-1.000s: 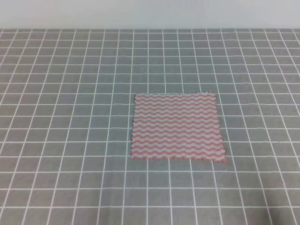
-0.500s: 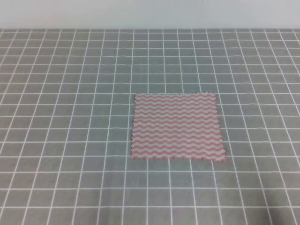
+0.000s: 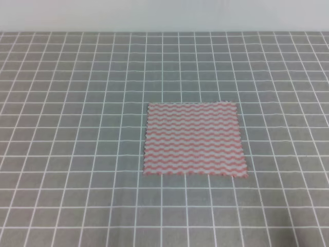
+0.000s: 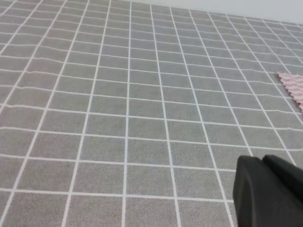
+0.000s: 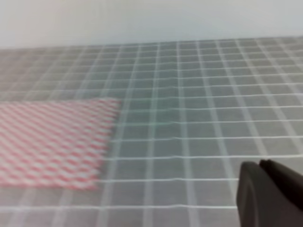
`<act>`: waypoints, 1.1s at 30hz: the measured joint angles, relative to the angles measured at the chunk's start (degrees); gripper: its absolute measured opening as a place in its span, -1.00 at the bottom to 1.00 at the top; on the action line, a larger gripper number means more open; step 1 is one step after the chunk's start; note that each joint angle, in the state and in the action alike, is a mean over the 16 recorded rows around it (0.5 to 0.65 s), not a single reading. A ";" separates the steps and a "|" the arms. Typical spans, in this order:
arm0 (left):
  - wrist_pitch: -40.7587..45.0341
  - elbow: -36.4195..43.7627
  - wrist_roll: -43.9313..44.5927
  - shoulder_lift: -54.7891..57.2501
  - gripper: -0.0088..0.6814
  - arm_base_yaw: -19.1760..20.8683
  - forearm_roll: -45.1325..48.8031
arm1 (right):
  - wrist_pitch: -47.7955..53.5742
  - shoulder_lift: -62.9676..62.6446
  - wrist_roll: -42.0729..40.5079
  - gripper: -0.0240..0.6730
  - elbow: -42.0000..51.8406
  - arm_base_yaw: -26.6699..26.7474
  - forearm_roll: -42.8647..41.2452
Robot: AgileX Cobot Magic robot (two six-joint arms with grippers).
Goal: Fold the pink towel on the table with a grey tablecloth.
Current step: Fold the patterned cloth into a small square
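The table with a grey tablecloth [image 3: 72, 154] fills the exterior high view. The pink towel [image 3: 194, 139] lies flat and unfolded on it, slightly right of the middle, well clear of every edge. Neither arm appears in that view. Each wrist camera shows only 1 dark corner of its claw, the left gripper [image 4: 269, 193] and the right gripper [image 5: 271, 195], both above bare cloth beside the towel; whether either is open cannot be told.

Thin matt cloth pink towel [image 3: 194, 139], matt woven grey tablecloth [image 3: 77, 103], matt black plastic left claw [image 4: 270, 191]
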 joint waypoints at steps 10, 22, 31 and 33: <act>-5.30 -0.05 -9.49 0.12 -0.98 0.00 -11.33 | -2.06 0.00 0.06 -0.98 -0.10 0.01 36.34; -12.58 0.10 -14.10 -0.12 -0.98 0.00 -21.76 | -5.09 0.00 0.08 -0.98 -0.10 -0.01 56.25; -15.30 -0.07 -13.80 0.12 -0.98 0.00 -22.32 | -3.87 0.00 -3.77 -0.98 0.00 -0.01 56.32; -15.54 -0.07 -13.77 0.14 -0.98 0.00 -22.30 | -2.89 0.05 -5.45 -0.98 0.00 -0.01 56.26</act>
